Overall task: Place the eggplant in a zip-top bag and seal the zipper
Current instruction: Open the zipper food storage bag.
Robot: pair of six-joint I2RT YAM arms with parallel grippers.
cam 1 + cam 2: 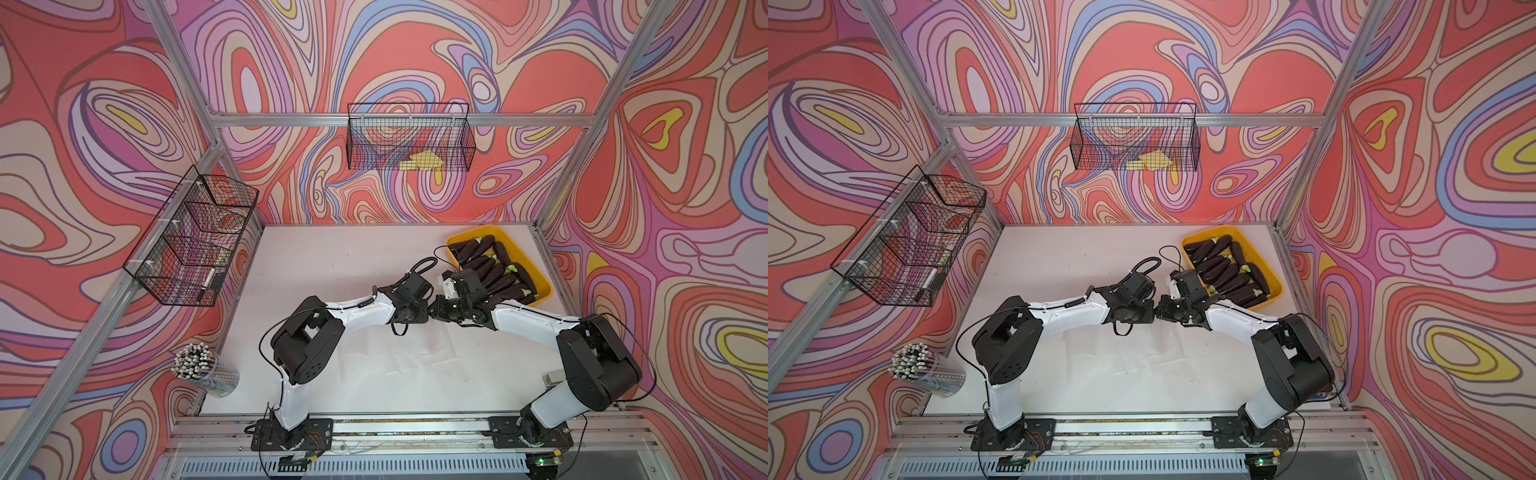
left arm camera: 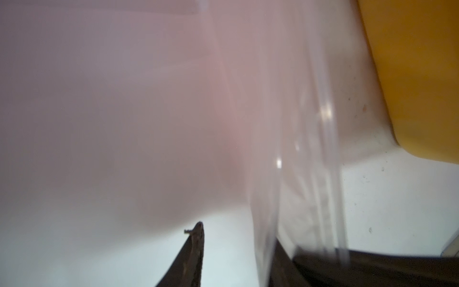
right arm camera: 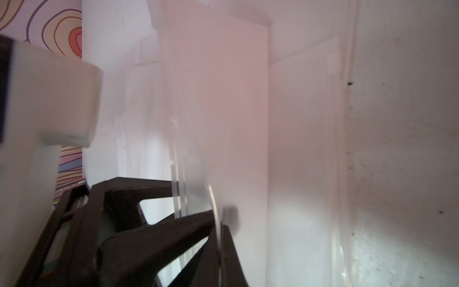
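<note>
The eggplants (image 1: 494, 270) lie piled in the yellow tray (image 1: 473, 231), far right on the white table (image 1: 332, 270). Just beside it, the clear zip-top bag (image 3: 193, 149) hangs between the two grippers. The right gripper (image 3: 219, 223) is clenched on the bag's film, and the left gripper (image 2: 239, 236) has its fingers parted (the film drapes against one finger).

Top views: stereo pair, high over the front rail (image 1: 374, 426), facing down and toward the back wall (image 1: 415, 62); wide and far. Both top views share the whole table (image 1: 332, 257) and tray (image 1: 1252, 245), with a slight sideways shift. Left wrist: very near, blurred bag (image 2: 298, 149) fills most of frame, tray wall at the edge. Right wrist: equally near, same bag (image 3: 223, 99), table beyond. Wrist views share bag and table.
</note>
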